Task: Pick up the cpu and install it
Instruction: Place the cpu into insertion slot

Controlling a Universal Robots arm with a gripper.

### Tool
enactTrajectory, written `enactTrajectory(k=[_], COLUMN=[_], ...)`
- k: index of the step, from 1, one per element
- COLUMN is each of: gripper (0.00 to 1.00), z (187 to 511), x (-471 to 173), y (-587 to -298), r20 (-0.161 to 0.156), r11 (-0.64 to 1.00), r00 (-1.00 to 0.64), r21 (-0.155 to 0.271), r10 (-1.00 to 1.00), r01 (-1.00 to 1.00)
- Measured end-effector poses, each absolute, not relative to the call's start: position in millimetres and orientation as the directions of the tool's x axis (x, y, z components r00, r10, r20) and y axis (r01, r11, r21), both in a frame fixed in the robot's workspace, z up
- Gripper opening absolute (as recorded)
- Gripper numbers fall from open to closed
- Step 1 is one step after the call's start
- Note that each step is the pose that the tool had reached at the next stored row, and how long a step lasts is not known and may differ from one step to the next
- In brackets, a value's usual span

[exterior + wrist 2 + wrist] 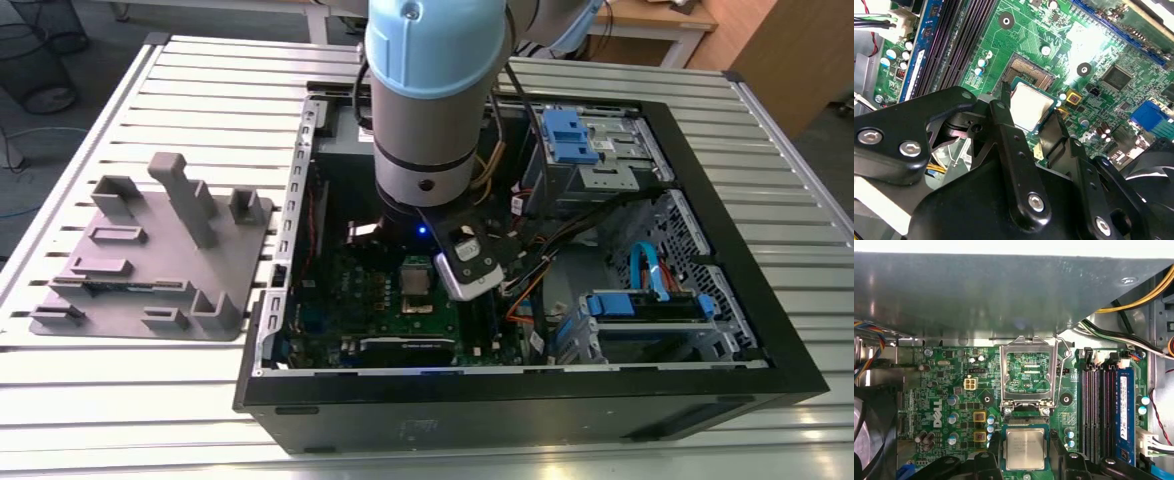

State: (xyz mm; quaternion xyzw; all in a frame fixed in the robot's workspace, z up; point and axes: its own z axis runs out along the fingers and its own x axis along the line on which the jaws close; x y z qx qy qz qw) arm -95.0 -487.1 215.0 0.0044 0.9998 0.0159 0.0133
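cpu (pixel 1025 448) sat clamped in narrow grip of tool (pixel 1030 112), square-on just over open socket (pixel 1029 75), w/ load frame (pixel 1027 341) flipped up beyond it.

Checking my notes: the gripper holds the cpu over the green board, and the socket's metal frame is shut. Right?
Not quite: the metal frame stands flipped open, as the first wrist view shows. The rest holds: the gripper holds the cpu over the green board.
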Motion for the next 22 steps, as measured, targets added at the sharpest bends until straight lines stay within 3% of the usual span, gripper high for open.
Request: enactTrajectory(k=[22], gripper=[0.47], z=[206.9], x=[-95.0], y=[-487.1], r20=[-0.026], r11=[0.999], r00=[-1.0], r21=[0.032], r10=[0.009], r01=[0.008])
